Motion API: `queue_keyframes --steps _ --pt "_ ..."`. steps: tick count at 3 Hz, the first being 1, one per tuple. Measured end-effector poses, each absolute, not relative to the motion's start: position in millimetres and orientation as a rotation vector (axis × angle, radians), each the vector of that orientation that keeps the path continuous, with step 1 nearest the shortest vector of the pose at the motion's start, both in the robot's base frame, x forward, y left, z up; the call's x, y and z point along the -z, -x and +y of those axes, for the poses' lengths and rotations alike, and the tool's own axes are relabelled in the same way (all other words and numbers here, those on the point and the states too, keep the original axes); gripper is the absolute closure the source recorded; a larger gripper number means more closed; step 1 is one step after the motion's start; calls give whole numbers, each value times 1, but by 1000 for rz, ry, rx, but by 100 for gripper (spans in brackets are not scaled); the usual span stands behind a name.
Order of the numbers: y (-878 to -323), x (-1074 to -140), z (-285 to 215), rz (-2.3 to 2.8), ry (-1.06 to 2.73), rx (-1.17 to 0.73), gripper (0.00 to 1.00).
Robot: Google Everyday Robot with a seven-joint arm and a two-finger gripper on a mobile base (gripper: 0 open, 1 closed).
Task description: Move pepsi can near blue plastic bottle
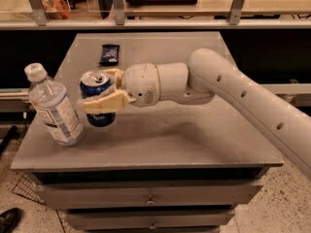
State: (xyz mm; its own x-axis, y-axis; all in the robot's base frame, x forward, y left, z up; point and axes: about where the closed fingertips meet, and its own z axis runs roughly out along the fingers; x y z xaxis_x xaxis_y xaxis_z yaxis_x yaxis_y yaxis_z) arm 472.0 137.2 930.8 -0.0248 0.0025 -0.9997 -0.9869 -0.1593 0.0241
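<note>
Arm (233, 89) stretched in from the right, hand (97, 89) clamped around pepsi can (101, 120)

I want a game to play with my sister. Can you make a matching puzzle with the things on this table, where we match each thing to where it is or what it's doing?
Things:
1. pepsi can
2. blue plastic bottle
3. snack wrapper
4. gripper

Places or states:
A. lies flat at the far end of the table
B. stands near the table's left edge in the view, with a white cap on
C. is shut around a drink, just right of the bottle
D. is held between two pale fingers

Pairs: 1-D, 2-B, 3-A, 4-C
</note>
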Motion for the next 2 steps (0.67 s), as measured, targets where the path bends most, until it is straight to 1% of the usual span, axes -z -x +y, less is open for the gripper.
queue_keyframes --steps 2 --pt "-455 -911 155 1118 1374 -1412 100"
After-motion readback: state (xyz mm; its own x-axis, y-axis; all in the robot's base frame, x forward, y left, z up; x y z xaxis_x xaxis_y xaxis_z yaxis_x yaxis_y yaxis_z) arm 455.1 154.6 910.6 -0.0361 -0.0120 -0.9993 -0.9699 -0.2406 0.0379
